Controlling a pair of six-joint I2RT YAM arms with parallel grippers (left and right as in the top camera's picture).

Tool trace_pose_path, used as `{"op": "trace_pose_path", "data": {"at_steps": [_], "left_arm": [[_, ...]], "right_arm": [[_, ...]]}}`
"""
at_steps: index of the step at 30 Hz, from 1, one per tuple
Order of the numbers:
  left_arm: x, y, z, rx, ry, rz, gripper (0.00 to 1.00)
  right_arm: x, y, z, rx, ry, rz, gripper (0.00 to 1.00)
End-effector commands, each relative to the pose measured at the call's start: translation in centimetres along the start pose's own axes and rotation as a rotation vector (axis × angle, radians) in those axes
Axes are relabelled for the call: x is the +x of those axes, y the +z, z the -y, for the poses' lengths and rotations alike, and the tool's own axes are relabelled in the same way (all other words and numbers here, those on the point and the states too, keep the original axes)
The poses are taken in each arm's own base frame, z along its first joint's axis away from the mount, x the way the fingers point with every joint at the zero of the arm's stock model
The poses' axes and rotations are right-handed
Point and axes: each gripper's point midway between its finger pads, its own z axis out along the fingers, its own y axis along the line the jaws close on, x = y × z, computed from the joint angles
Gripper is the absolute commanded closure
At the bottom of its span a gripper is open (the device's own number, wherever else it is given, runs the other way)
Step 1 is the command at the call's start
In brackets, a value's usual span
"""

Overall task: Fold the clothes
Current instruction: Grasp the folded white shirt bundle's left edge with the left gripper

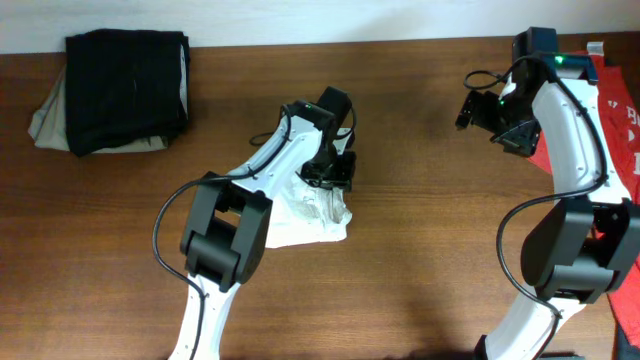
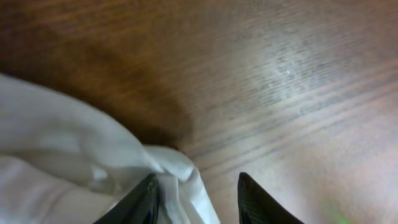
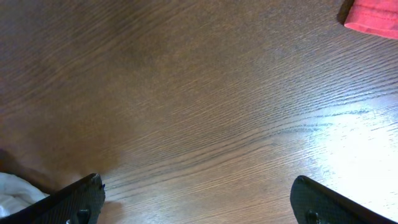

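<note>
The clothes, a white T-shirt [image 1: 312, 222], lie bunched in a small heap at the table's middle, partly under my left arm. My left gripper [image 1: 336, 178] is down at the heap's far right edge. In the left wrist view a fold of the white fabric [image 2: 177, 171] sits between the half-closed fingers of that gripper [image 2: 196, 186]. The fold lies against the left finger, and bare wood shows between it and the right finger. My right gripper [image 1: 478, 110] hovers far to the right over bare wood, wide open [image 3: 198, 186] and holding nothing. A corner of the white shirt [image 3: 13, 191] shows at the right wrist view's lower left.
A black garment [image 1: 128, 90] lies on a beige one [image 1: 42, 125] at the back left corner. A red shirt [image 1: 622, 115] lies along the right edge, and its corner [image 3: 373, 14] shows in the right wrist view. Brown wooden table [image 1: 440, 260] all around.
</note>
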Motion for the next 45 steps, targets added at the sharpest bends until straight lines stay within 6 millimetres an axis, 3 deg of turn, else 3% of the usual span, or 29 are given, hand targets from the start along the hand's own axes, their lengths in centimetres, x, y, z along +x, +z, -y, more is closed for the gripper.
{"op": "trace_pose_path", "data": {"at_steps": [1,5,7,9,12,13,14,15,19,26,31,35,38,41,43,45], "left_arm": [[-0.5,-3.5,2.5,0.033,0.065,0.031,0.59],[0.7,-10.6,3.5,0.031,0.052,0.054,0.49],[0.9,-13.8,2.7,0.006,0.033,0.090,0.28],[1.4,-16.3,0.5,-0.051,-0.009,0.112,0.18],[3.5,-17.7,-4.0,-0.152,-0.107,0.039,0.23],[4.5,-17.8,-5.4,-0.185,-0.141,-0.002,0.28],[5.1,-17.7,-6.6,-0.203,-0.167,-0.030,0.39],[5.3,-17.4,-7.1,-0.203,-0.180,-0.043,0.51],[6.0,-13.9,-7.5,-0.179,-0.191,-0.104,0.70],[6.9,-5.3,-4.4,0.055,-0.196,-0.152,0.74],[7.5,-1.7,-4.1,0.058,-0.165,-0.139,0.73],[8.1,-1.1,-2.3,0.104,-0.136,-0.158,0.73],[8.2,-1.2,-0.8,0.124,-0.105,-0.154,0.78],[7.7,-3.8,0.6,0.138,-0.022,-0.103,0.78],[7.1,-6.6,1.4,0.145,0.043,-0.035,0.77],[6.7,-9.2,0.4,0.085,0.046,0.035,0.72]], "right_arm": [[-0.3,-0.5,0.2,0.011,-0.010,0.019,0.01],[-0.3,-0.5,0.2,0.011,-0.010,0.019,0.01],[-0.3,-0.5,0.2,0.011,-0.010,0.018,0.01],[-0.3,-0.5,0.2,0.011,-0.010,0.018,0.01],[-0.3,-0.5,0.2,0.011,-0.010,0.019,0.01],[-0.3,-0.5,0.2,0.011,-0.010,0.019,0.01],[-0.3,-0.5,0.2,0.011,-0.010,0.018,0.01],[-0.3,-0.5,0.2,0.011,-0.010,0.018,0.01],[-0.3,-0.5,0.2,0.011,-0.010,0.018,0.02],[-0.3,-0.5,0.2,0.011,-0.010,0.019,0.01],[-0.3,-0.5,0.2,0.011,-0.010,0.018,0.01],[-0.3,-0.5,0.2,0.011,-0.010,0.019,0.01],[-0.3,-0.5,0.2,0.011,-0.010,0.019,0.01],[-0.3,-0.5,0.2,0.011,-0.010,0.019,0.01],[-0.3,-0.5,0.2,0.011,-0.010,0.018,0.01],[-0.3,-0.5,0.2,0.011,-0.010,0.019,0.01]]}}
